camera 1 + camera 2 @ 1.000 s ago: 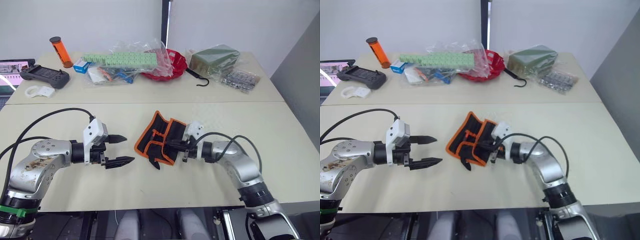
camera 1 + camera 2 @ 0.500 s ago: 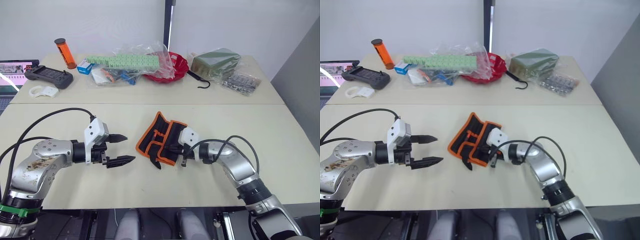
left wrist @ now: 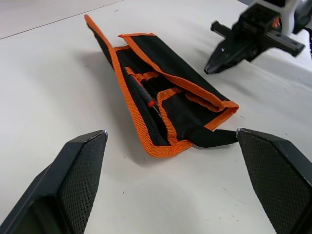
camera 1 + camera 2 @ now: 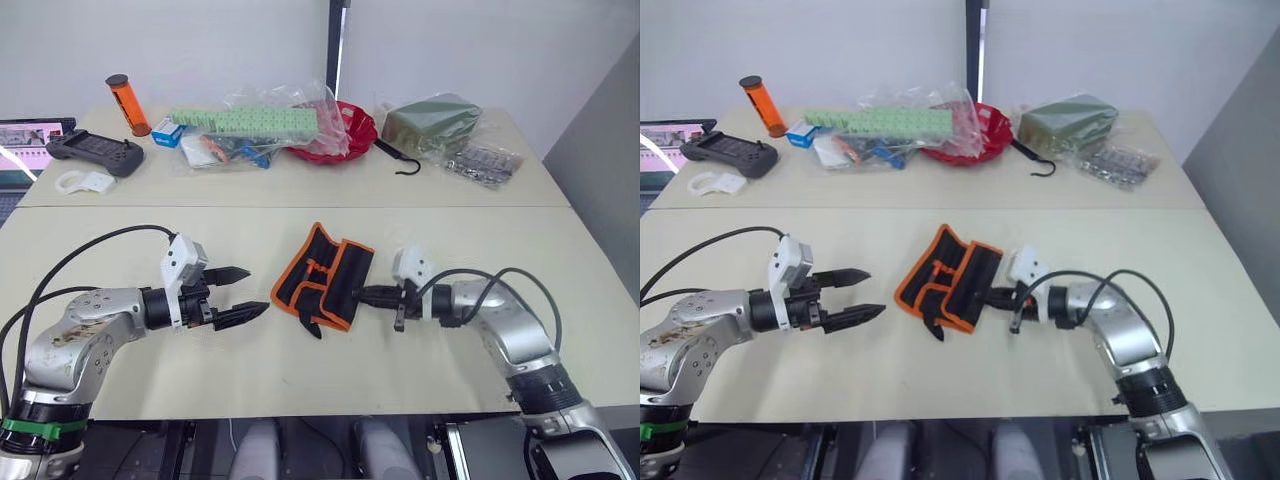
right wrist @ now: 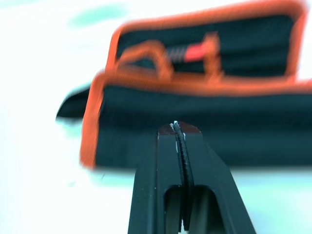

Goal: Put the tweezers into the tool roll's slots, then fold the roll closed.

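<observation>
The tool roll (image 4: 325, 278), black with orange binding, lies partly folded at the middle of the near table. In the left wrist view a slim black shaft with a red mark (image 3: 142, 91) sits in the slots; I take it for one of the tweezers, the rest being hidden in the fabric. My right gripper (image 4: 365, 293) is shut and empty just right of the roll, a small gap from its edge; the roll (image 5: 195, 97) lies straight ahead of its fingertips (image 5: 170, 129). My left gripper (image 4: 245, 293) stands open left of the roll, not touching it.
The far table holds an orange tube (image 4: 125, 103), a black controller (image 4: 90, 152), plastic bags with green parts (image 4: 260, 125), a red bowl (image 4: 350, 128), an olive-green bag (image 4: 430, 120) and a black hook (image 4: 400, 162). A black strap (image 3: 212, 138) trails from the roll's near end.
My right gripper has drawn back to the right, off the roll's flap. The flap now lies folded over the roll. The left gripper has barely moved.
</observation>
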`<state>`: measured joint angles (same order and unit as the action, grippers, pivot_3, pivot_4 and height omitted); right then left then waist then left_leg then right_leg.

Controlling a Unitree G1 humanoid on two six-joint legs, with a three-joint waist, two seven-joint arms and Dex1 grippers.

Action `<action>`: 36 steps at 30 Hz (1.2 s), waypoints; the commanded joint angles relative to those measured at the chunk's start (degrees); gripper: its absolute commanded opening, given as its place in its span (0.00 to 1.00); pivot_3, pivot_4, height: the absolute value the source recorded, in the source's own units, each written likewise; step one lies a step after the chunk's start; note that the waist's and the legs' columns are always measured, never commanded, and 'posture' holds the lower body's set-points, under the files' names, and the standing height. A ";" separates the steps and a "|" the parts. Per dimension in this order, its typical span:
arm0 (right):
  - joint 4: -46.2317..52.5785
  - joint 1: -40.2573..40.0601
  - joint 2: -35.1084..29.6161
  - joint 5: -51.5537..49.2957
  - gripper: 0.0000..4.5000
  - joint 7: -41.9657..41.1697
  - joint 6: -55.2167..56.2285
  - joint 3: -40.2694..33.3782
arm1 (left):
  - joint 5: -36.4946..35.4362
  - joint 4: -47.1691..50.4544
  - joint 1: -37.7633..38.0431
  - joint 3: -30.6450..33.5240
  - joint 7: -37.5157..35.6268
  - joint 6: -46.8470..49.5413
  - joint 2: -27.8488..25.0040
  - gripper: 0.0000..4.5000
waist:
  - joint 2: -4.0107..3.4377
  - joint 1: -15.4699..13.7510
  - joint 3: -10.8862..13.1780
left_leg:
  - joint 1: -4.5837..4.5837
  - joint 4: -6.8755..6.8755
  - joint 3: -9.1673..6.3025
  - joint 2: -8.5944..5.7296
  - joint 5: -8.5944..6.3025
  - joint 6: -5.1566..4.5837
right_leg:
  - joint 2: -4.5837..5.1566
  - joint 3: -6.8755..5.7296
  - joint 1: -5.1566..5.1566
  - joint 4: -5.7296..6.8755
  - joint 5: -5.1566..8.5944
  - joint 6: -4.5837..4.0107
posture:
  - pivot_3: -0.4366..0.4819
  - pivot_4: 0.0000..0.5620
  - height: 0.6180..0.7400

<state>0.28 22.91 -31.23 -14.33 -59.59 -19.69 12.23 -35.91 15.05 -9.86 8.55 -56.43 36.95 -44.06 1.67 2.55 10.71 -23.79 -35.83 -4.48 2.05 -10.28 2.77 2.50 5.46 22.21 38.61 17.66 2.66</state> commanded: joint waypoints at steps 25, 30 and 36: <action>-2.00 0.17 1.92 5.95 0.01 2.73 1.05 2.88 | -6.57 0.16 1.67 2.00 17.83 10.75 13.97 1.00 | 0.09 0.03 -0.06 | 0.18 -0.06 -0.02 0.00 0.00 0.00 | 0.00 0.00 -0.11 0.16 -0.01 -0.01 | 0.48 0.27 1.00; -2.04 0.35 2.19 5.82 0.00 3.03 0.41 2.93 | -6.81 -1.88 -0.11 1.15 20.64 12.99 16.52 0.67 | 0.10 0.05 -0.06 | 0.26 -0.06 -0.01 -0.01 0.01 0.01 | 0.00 0.02 -0.14 0.21 -0.01 -0.01 | 0.48 0.27 1.00; -1.95 0.47 2.23 5.65 0.00 3.07 0.13 2.96 | -6.32 -2.11 -1.48 -0.25 21.04 13.84 17.84 0.22 | 0.10 0.10 -0.07 | 0.29 -0.05 0.00 -0.01 0.01 0.01 | -0.01 0.02 -0.15 0.22 0.00 -0.01 | 0.48 0.27 1.00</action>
<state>-1.44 23.78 -29.00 -9.35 -57.18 -18.19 14.82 -41.84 12.13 -10.64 8.73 -35.05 51.15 -26.40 1.76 2.66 10.64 -23.50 -35.89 -4.47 2.04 -10.28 2.78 2.49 5.50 22.06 38.83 17.66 2.65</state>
